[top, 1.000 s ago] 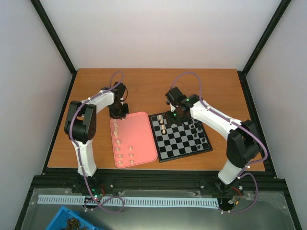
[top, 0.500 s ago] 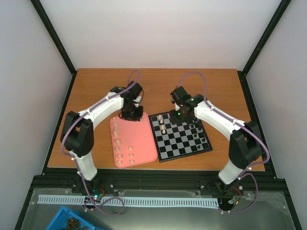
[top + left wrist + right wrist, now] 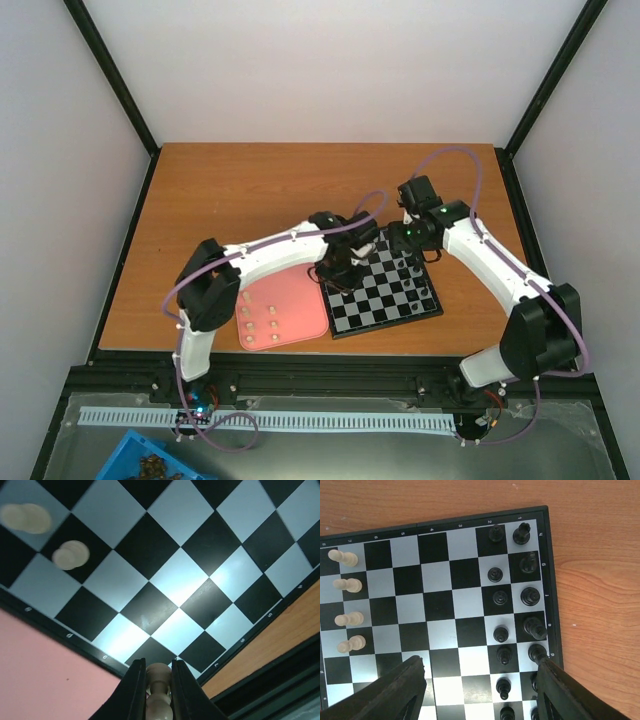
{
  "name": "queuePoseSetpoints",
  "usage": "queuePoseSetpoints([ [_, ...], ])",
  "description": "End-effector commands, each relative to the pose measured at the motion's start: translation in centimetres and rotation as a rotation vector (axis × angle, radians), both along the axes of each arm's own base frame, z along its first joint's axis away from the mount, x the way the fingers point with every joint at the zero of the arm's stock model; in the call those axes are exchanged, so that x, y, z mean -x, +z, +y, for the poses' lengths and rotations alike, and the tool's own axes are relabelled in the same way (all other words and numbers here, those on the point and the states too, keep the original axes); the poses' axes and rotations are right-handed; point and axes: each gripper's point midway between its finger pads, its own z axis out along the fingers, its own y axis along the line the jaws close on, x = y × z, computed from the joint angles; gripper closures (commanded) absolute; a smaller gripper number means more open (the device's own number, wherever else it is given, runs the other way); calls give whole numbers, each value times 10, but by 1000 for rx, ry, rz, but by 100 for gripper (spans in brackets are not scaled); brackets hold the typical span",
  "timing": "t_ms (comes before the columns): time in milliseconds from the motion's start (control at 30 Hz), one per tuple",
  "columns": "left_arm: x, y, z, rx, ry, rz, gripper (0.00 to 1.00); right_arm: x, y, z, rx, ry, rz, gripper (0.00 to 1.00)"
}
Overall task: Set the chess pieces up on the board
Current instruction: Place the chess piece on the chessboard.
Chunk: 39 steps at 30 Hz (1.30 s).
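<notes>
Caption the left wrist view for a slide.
Left end effector shut on a cream chess piece above the board, near the pink tray.

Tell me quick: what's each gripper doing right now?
Left gripper: shut on a cream chess piece.
Right gripper: open, empty, over the board.

Four cream chess pieces [image 3: 347, 585] stand in a column on the black-and-white board [image 3: 440, 605].

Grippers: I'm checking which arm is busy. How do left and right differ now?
The left gripper is shut on a cream piece; the right gripper is open, empty. Left hangs near the tray; right over the dark pieces. Both are above the board.
</notes>
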Motion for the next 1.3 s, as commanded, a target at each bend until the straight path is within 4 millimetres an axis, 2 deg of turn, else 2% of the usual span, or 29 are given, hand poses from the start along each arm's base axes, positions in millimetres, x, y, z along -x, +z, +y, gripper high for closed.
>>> queuePoseSetpoints([
  [0, -4, -5, -11, -40, 11, -44, 99, 1, 13, -6, -3, 0, -45, 39],
  [333, -33, -28, -14, -84, 97, -158, 99, 9, 31, -16, -5, -6, -97, 38],
  [600, -37, -37, -23, -82, 85, -146, 99, 8, 28, -20, 0, -8, -84, 38],
  [1267, -51, -58, -6, -108, 130, -125, 99, 7, 15, -22, -4, -13, -54, 38],
])
